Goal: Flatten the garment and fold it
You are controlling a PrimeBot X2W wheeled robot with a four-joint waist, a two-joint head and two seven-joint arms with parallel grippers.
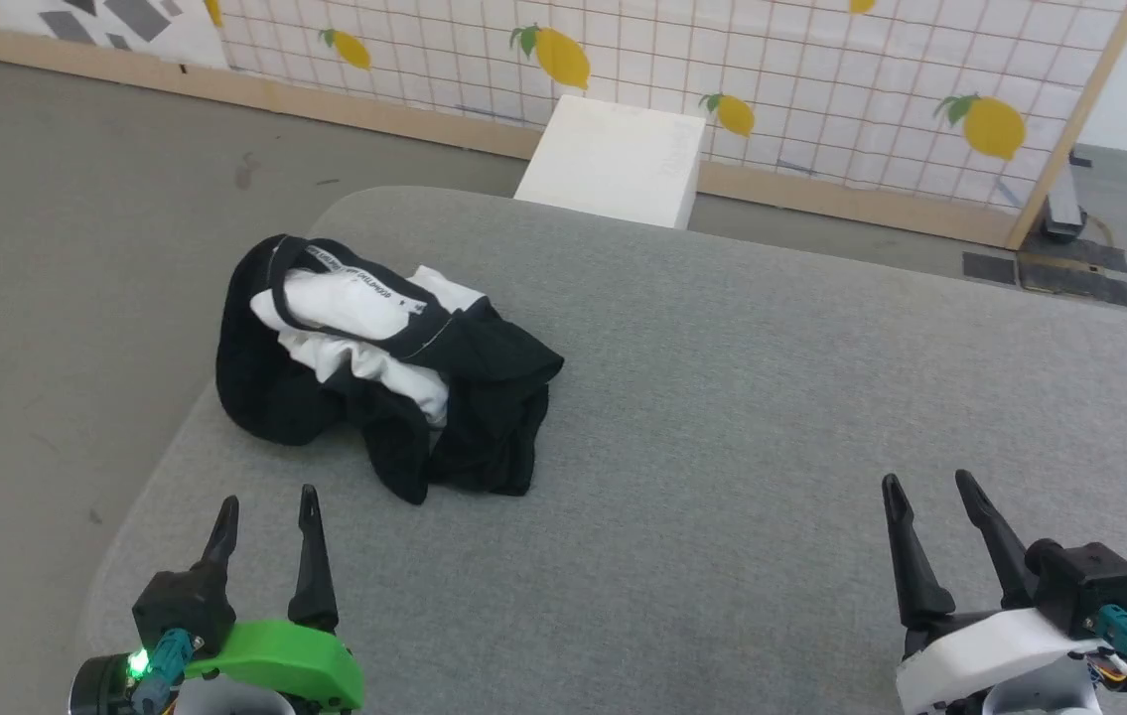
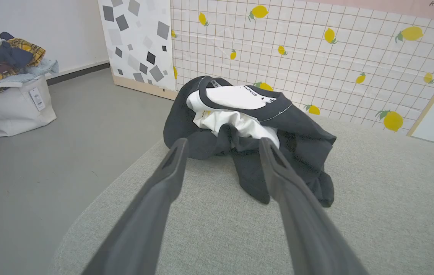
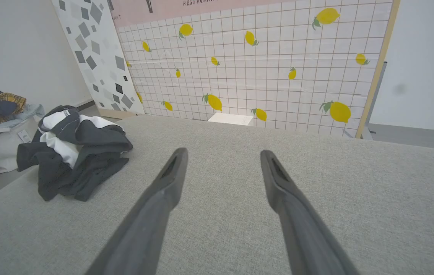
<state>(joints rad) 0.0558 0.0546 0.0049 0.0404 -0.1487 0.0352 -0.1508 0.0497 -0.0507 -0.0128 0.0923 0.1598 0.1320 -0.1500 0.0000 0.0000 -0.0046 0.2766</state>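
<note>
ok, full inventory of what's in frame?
garment: 1, black and white, crumpled on table's left part
table: 1, grey fabric, under the garment
box: 1, white, past table's far edge
lemon panel: 1, white grid, yellow lemons, behind the box
patterned panel: 1, white with grey squares, left of lemon panel
laundry bag: 1, pale, heaped with clothes, on floor
left gripper: 1, dark, jaws open, near garment
right gripper: 1, dark, jaws open, over table's right part

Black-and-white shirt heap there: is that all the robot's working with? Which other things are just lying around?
For the job:
crumpled black-and-white soft T-shirt
left claw, open
right claw, open
grey fabric surface under the shirt

Just lying about:
white box on the floor
lemon-patterned grid panel
pale bag heaped with clothes
</note>
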